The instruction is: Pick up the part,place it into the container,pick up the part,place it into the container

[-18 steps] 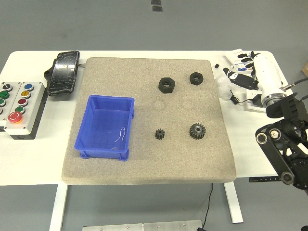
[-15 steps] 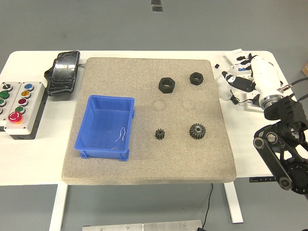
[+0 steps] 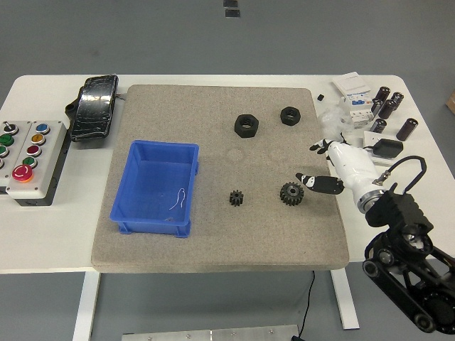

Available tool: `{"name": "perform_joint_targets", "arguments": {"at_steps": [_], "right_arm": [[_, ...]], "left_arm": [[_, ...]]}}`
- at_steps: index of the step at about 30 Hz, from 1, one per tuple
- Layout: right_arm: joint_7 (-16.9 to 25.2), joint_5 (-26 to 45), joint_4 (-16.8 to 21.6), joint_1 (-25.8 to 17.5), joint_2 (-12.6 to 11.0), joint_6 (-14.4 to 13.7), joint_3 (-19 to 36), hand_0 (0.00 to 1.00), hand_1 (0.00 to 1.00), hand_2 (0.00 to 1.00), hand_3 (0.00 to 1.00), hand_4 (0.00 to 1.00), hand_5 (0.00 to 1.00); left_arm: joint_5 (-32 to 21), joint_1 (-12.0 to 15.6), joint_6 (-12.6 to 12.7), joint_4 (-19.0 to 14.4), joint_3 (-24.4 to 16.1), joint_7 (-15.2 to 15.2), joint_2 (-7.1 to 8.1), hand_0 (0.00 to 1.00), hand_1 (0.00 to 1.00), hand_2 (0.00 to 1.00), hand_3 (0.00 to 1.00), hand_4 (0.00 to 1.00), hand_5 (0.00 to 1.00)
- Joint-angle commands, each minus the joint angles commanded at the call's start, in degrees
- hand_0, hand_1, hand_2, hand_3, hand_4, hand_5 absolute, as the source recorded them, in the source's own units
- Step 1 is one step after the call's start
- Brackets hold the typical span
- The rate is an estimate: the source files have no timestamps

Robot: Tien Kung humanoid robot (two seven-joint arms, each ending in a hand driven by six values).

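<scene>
Fingers [image 3: 313, 179] of our right hand [image 3: 340, 165] are spreading loosely and holding nothing; the thumb is pointing at the big gear [image 3: 291, 192], its tip just beside it, not touching as far as we can tell. Our right arm [image 3: 398, 241] is reaching in from the lower right corner. We are seeing the small gear [image 3: 237, 197] left of the big one, both on the grey mat [image 3: 213, 121] covering the white table [image 3: 43, 234]. Two nuts [image 3: 246, 125] are lying farther back. The blue bin [image 3: 158, 186] is sitting at the mat's left, with bare mat between it and the gears.
</scene>
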Motion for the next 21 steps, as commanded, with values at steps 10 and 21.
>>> {"name": "perform_joint_targets", "arguments": {"at_steps": [10,21], "right_arm": [[0.1,0.7,-1.7,0.1,3.8,-2.1,-2.9,0.415,0.607,0.730,0.740,0.829,0.449],[-2.1,-2.9,-3.9,1.7,3.5,2.0,-6.5,0.394,0.590,0.725,0.706,0.661,0.316]], "left_arm": [[-0.5,1.1,0.0,0.0,-0.1,-0.6,-1.10,0.636,0.644,0.651,0.716,0.714,0.399],[-0.5,2.5,0.1,0.0,-0.9,-0.1,-1.13,0.633,0.643,0.650,0.715,0.713,0.399]]}}
